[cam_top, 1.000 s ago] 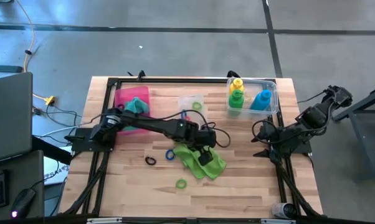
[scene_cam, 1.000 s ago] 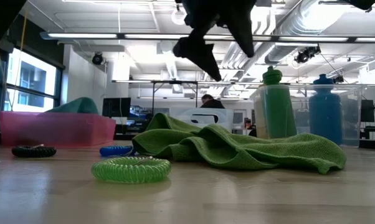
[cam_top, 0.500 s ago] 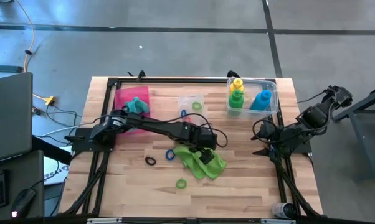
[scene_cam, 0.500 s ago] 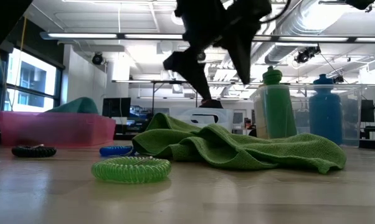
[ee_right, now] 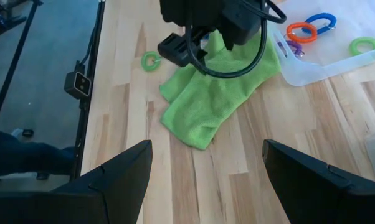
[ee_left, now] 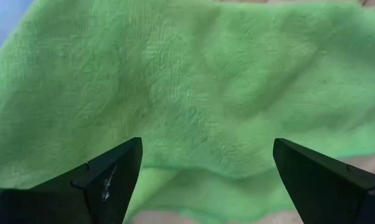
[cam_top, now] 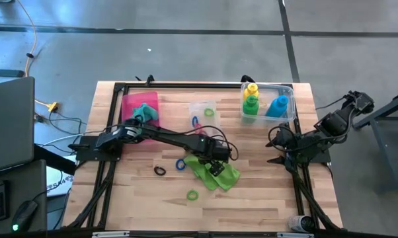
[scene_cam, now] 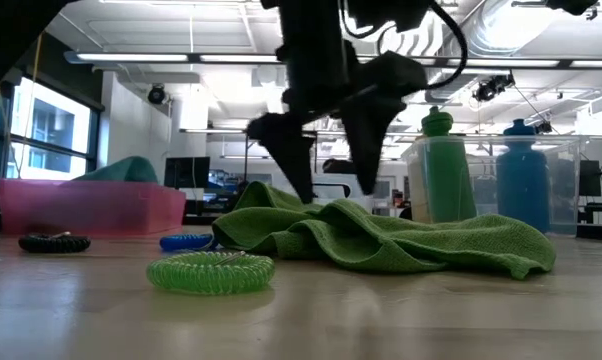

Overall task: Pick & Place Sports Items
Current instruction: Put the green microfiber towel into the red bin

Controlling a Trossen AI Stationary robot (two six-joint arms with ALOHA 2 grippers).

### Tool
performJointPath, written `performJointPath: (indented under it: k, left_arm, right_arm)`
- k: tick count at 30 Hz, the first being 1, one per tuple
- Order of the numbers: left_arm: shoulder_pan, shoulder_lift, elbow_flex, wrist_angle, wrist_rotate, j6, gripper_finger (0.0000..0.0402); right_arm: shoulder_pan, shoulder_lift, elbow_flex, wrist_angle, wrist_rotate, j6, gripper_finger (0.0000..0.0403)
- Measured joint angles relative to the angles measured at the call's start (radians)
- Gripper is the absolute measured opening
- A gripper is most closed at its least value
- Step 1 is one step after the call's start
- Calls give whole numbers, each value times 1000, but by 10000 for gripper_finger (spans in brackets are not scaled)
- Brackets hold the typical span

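While the left gripper (cam_top: 214, 165) hangs with its fingers spread wide just above the lime green towel (cam_top: 213, 170), holding nothing, we count two arms over one wooden table (cam_top: 265, 198), the right arm parked at the table's right edge. The right gripper (cam_top: 276, 151) is also spread wide and empty (well apart from every item).

We count two towels: the lime green one lies crumpled near the middle of the table, and the teal towel (cam_top: 145, 112) sits in the pink tray (cam_top: 131, 102) at the far left.

We count two clear boxes. The larger clear box (cam_top: 287, 116), at the far right corner, holds three bottles standing upright: the yellow bottle (cam_top: 252, 88), the green bottle (cam_top: 250, 104) just beside it, and the blue bottle (cam_top: 277, 106). The smaller clear box (cam_top: 203, 105), far centre, holds at least two rings: a blue ring (cam_top: 195, 121) and a green ring (cam_top: 208, 113).

We count three rings loose on the table: a black ring (cam_top: 160, 170), a second blue ring (cam_top: 180, 164) just beside the lime green towel, and a second green ring (cam_top: 192, 195) nearer the front edge.
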Motion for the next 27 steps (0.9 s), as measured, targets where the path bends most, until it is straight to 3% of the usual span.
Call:
performJointPath:
  k: [6,18,27]
  left_arm:
    - [0,13,1,23,7,-2,326]
    - [5,21,0,35,-15,21,157]
    - [5,68,0,47,44,27,70]
  right_arm:
    - [0,0,0,0,1,0,295]
    - [0,0,0,0,27,-19,295]
    - [0,0,0,0,34,-20,295]
